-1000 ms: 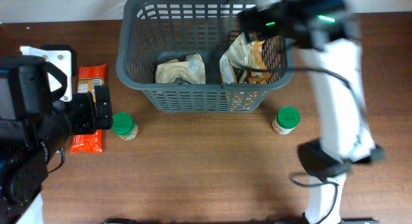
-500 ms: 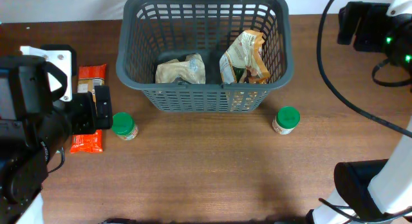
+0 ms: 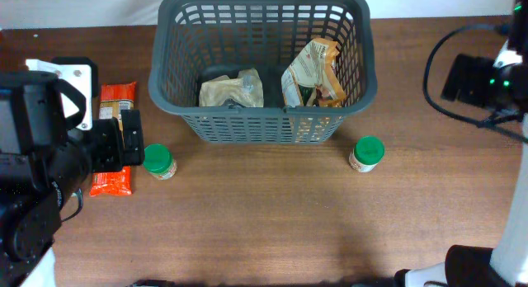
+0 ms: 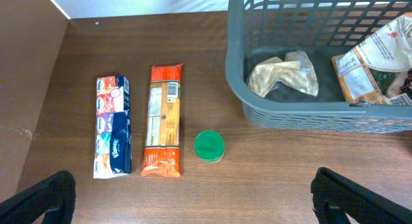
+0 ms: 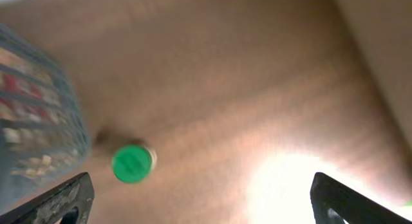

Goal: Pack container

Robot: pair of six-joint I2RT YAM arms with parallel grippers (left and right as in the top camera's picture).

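Note:
The container (image 3: 262, 126) is a dark grey slotted basket at the table's back middle, also in the left wrist view (image 4: 302, 118) and blurred at the left of the right wrist view (image 5: 29, 121). Inside it lie a beige bag (image 3: 231, 91) and a printed snack bag (image 3: 312, 72). My left gripper (image 4: 203, 205) hangs open over bare table, near a green-lidded jar (image 4: 209, 146), an orange packet (image 4: 163, 129) and a tissue pack (image 4: 112, 126). My right gripper (image 5: 203, 205) is open and empty, high over the table right of the basket, with a second green-lidded jar (image 5: 132, 163) below it.
The left arm (image 3: 49, 155) covers the table's left edge and part of the orange packet (image 3: 114, 138). One jar (image 3: 158, 161) stands left of the basket's front, the other (image 3: 366, 152) at its front right. The right arm (image 3: 483, 81) hangs at the far right.
The right arm has swung from above the basket's back right corner out to the far right of the table. The left arm and all the groceries are where they were.

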